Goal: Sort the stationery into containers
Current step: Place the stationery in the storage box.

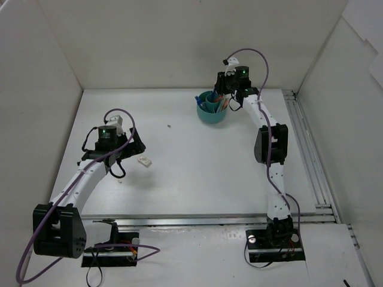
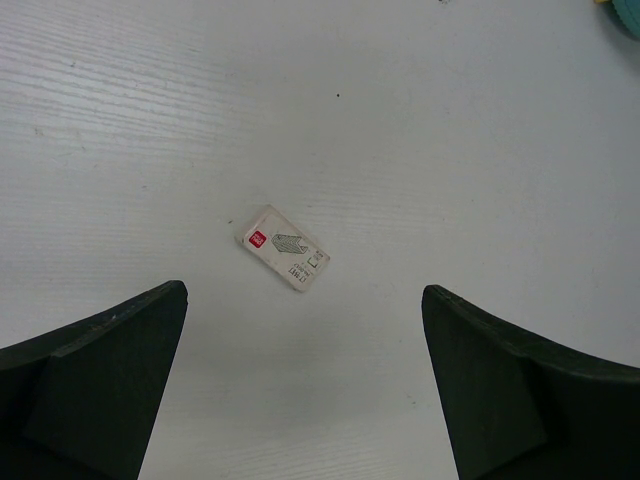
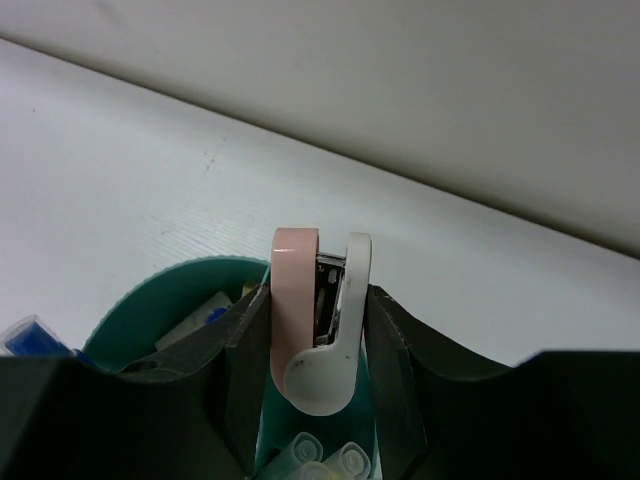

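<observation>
1. Overhead, we see both arms at once. The left gripper [image 1: 135, 149] is low over the white table [image 1: 197, 173], just beside a small white box of staples. The right gripper [image 1: 225, 95] hangs at the far rim of the teal cup [image 1: 211, 115], well apart from the box.
2. From above, orange and blue pens [image 1: 222, 103] stand in the cup. We cannot read either gripper's fingers at that size.
3. Only the left wrist view settles the left gripper [image 2: 305, 395]: its jaws are spread wide and hold nothing. The box [image 2: 284, 248] lies flat on the table ahead of them, touched by neither, with a red logo and a drawing of staples on it.
4. Only the right wrist view shows that the right gripper [image 3: 316, 310] is clamped on a pink-and-white item [image 3: 312, 345], upright over the teal cup [image 3: 165, 298]. A metal part sits between its two halves; what it is we cannot tell.
5. Much of the cup's inside is hidden behind the fingers [image 3: 240, 350], so its compartments are hard to make out.
6. A tan speck [image 1: 169, 126] on the table is too small to name.
</observation>
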